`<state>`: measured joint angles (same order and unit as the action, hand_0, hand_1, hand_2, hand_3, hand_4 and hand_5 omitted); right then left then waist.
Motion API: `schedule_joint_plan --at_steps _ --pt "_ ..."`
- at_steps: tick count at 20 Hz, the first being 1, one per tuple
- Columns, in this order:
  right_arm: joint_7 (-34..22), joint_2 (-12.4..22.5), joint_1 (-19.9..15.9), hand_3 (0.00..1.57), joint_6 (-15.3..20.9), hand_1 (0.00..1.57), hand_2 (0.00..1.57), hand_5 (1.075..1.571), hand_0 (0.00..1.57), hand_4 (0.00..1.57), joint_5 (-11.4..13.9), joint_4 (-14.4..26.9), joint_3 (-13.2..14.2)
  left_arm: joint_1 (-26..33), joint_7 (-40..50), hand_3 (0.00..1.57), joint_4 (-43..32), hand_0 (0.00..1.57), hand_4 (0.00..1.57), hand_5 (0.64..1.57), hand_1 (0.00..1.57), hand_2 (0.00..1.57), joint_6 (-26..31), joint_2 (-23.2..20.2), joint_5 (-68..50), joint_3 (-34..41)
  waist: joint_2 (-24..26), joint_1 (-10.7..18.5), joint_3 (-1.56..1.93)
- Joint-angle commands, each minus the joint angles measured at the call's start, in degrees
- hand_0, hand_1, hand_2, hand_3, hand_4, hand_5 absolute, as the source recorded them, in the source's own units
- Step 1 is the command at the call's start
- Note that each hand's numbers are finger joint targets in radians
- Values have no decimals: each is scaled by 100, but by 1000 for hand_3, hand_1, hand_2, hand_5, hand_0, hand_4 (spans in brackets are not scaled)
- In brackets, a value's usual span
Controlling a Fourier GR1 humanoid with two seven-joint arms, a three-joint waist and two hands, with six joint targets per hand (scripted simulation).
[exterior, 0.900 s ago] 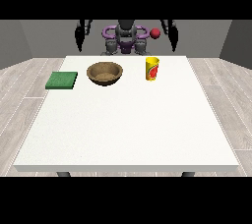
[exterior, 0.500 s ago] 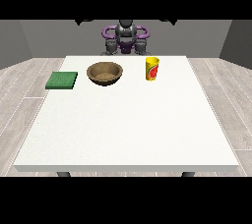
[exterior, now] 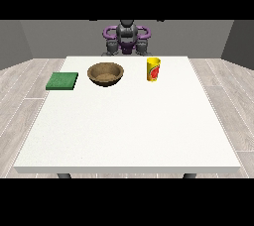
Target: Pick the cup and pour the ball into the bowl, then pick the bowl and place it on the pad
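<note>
Neither hand shows now, as half a second ago, so their state cannot be told, while the yellow cup (exterior: 153, 69) stays upright right of the wooden bowl (exterior: 105, 74), green pad (exterior: 62, 81) far left.

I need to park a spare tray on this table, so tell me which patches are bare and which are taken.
The table is bare across its whole near and middle stretch, from below the row of things to the camera-side edge. The far strip is taken: green pad at the view's left, wooden bowl beside it, yellow cup further right. A small bare corner lies right of the cup.
</note>
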<state>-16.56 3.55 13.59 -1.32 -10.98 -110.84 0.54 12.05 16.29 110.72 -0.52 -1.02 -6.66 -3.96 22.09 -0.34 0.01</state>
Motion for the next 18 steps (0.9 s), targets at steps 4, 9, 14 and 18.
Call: schedule_joint_plan --at_steps 4,9,14,18 --pt "888 37 171 0 -450 0 0 1571 0 454 -249 -165 251 -147 -989 0 5 0 0 1541 0 0 -637 100 538 -695 -1087 -116 2" --pt "1762 72 -107 0 -796 0 0 1571 0 382 -256 537 446 -505 -2344 0 -945 0 0 1524 0 0 -234 73 461 -99 -1958 -223 1" --pt "2635 150 -287 0 -1225 0 0 1571 0 349 -319 1096 646 -929 -3308 0 -1796 0 0 1501 0 0 -618 102 795 -115 -2446 -417 0" --pt "2969 347 -485 0 -1577 0 0 1571 0 296 -354 1651 835 -1395 -3462 0 -2306 0 0 1500 0 0 -950 102 826 -177 -2541 -406 0"
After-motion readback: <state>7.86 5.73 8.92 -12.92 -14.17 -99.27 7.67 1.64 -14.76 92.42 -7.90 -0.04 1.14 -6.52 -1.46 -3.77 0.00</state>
